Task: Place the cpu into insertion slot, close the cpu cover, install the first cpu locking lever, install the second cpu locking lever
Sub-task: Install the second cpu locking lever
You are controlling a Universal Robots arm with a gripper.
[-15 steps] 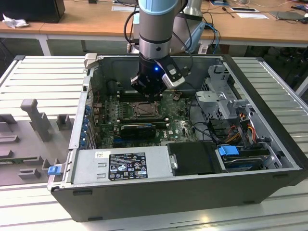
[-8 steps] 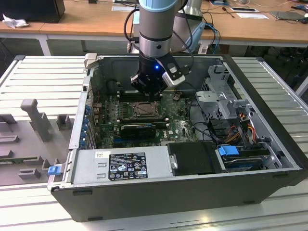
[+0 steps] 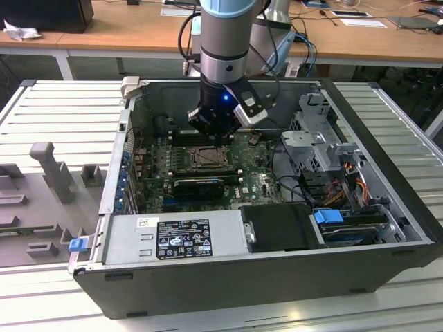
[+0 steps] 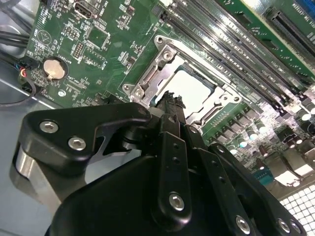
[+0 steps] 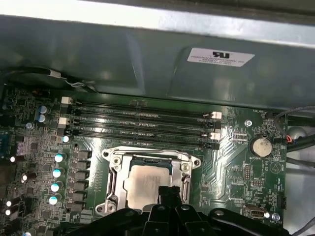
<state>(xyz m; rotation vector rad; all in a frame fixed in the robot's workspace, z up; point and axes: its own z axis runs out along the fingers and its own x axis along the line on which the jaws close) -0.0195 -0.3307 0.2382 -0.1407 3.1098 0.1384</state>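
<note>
Exterior view: claw (image 3: 216,131) hangs inside the open PC case (image 3: 387,200), directly over the insertion slot (image 3: 205,158) on the green motherboard (image 3: 256,183); fingers hidden w/ this angle.

Second wrist view: claw (image 4: 170,101) tips pressed together, pinching nothing, sitting at the near edge of the cpu cover (image 4: 162,66). The cpu (image 4: 189,88) lies flat in the slot, silvery top showing thru the cover's cut-out, just beyond the tips.

First wrist view: cpu (image 5: 145,179) seated, cpu cover (image 5: 115,172) down around it, claw (image 5: 170,194) at the cover's edge nearest the cam; RAM slots (image 5: 142,123) run on the far side.
</note>
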